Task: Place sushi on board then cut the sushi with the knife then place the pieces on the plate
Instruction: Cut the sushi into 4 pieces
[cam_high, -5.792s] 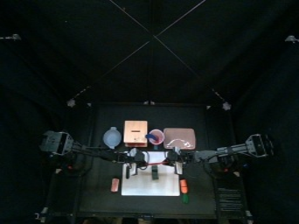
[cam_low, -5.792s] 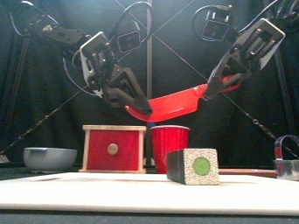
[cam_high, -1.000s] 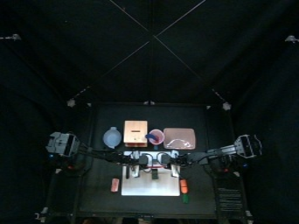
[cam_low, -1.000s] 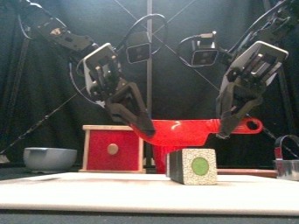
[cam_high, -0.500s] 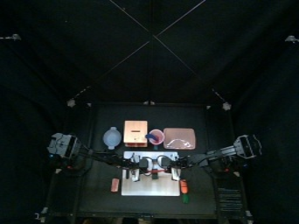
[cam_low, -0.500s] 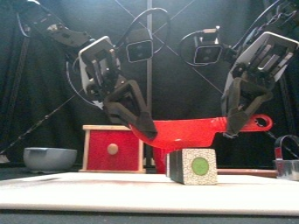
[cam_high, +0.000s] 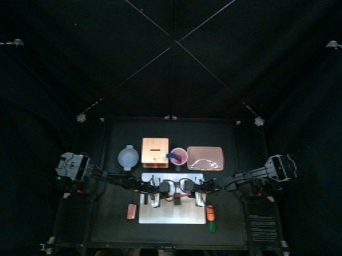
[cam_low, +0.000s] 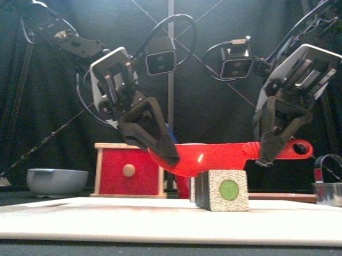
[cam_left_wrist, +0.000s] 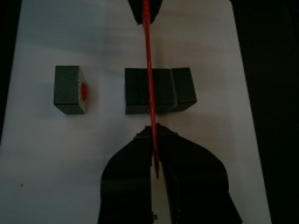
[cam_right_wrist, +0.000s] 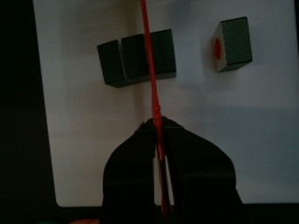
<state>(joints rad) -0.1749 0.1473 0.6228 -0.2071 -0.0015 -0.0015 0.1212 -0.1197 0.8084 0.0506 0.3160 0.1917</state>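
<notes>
Closest to us, the white board (cam_low: 94, 214) lies at the bench front with the sushi (cam_low: 221, 190) standing on its middle, a green-centred end facing us. In the wrist views we make out joined blocks (cam_left_wrist: 160, 91) and a single block (cam_left_wrist: 72, 89) set apart from them, also on the board.

Over the board's middle the red knife (cam_low: 227, 152) is held level by both arms. The left tool (cam_low: 166, 158) is clamped on the blade end and the right tool (cam_low: 271, 155) on the handle end. We see neither tool touching the sushi.

The change is in the knife. Some seconds back it hung high and tilted, well above the board. A second ago it was lower and level, and now it is lower again, with its edge at the top of the sushi. We cannot tell if it touches. In the wrist views the blade line runs over the joined blocks, not the single one.

We judge that placing is done and the cut is in hand. A further press down should split the joined blocks, and the knife must stay level or the blocks may tip.

Behind the board stand the red cup (cam_high: 178, 156), the wooden box (cam_low: 130, 170) and the blue-grey bowl (cam_low: 56, 180). The pink tray (cam_high: 205, 158) lies behind the board's right half, and we judge that moving the pieces onto it has not started.
</notes>
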